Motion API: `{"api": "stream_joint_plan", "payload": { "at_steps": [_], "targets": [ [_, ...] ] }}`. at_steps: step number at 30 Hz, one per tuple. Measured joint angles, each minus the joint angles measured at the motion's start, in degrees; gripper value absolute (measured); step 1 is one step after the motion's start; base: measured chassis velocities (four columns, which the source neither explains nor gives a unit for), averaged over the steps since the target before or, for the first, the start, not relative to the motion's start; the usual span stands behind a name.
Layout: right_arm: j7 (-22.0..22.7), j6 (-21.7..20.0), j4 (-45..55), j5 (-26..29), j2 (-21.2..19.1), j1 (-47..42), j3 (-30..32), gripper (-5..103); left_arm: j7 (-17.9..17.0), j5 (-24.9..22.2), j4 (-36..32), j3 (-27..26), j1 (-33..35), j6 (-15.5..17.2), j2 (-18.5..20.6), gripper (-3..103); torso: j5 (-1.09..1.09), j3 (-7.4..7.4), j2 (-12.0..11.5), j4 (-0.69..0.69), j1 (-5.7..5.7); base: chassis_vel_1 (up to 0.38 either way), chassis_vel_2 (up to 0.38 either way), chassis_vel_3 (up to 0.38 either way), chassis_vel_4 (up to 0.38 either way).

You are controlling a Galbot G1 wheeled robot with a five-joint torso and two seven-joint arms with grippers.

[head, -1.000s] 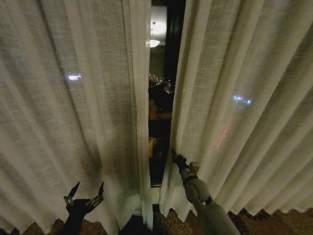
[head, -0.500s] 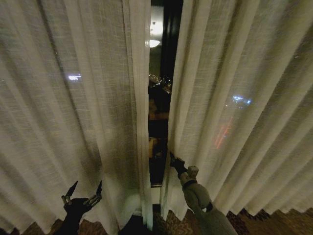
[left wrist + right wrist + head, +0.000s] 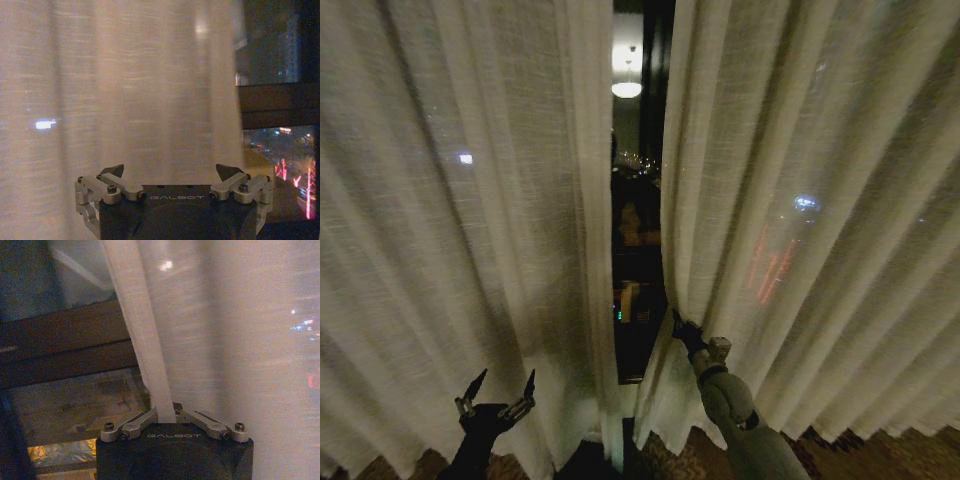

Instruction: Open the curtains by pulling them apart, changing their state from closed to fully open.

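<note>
Two sheer cream curtains hang before a dark window with a narrow gap between them. The left curtain panel (image 3: pixel 470 230) hangs free. My left gripper (image 3: pixel 500 392) is open low in front of it, fingers spread, touching nothing; the left wrist view shows it facing the left panel's fabric (image 3: pixel 135 100). My right gripper (image 3: pixel 680 328) is shut on the inner edge of the right curtain panel (image 3: pixel 800 200). In the right wrist view, the fingers (image 3: pixel 192 416) pinch a folded strip of that edge (image 3: pixel 145 340).
Through the gap shows a dark window (image 3: pixel 635 230) with city lights and a reflected ceiling lamp (image 3: pixel 626 88). A wooden window frame rail (image 3: pixel 65 347) crosses behind the curtain edge. Patterned carpet (image 3: pixel 680 455) lies under the wavy hems.
The whole head view has shifted slightly. The right gripper has closed on the right panel's edge. The left gripper stays open and low.
</note>
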Motion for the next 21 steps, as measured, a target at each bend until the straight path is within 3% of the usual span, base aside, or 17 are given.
{"api": "stream_joint_plan", "payload": {
  "at_steps": [10,21],
  "targets": [
    [-0.4,0.5,-1.3,0.0,0.3,0.8,0.0,0,0.3,0.1,0.2,0.0,-0.5,0.5,0.0,100,-0.02,0.0,0.0,0.0,0.01,-0.303,-0.318,0.307,0.31],
    [-1.4,1.2,-2.5,0.6,-0.1,0.2,4.0,0,0.5,0.2,0.4,0.3,-0.6,0.7,0.0,100,-0.01,0.0,0.0,0.0,0.0,-0.353,-0.379,0.348,0.374]
  ]
}}
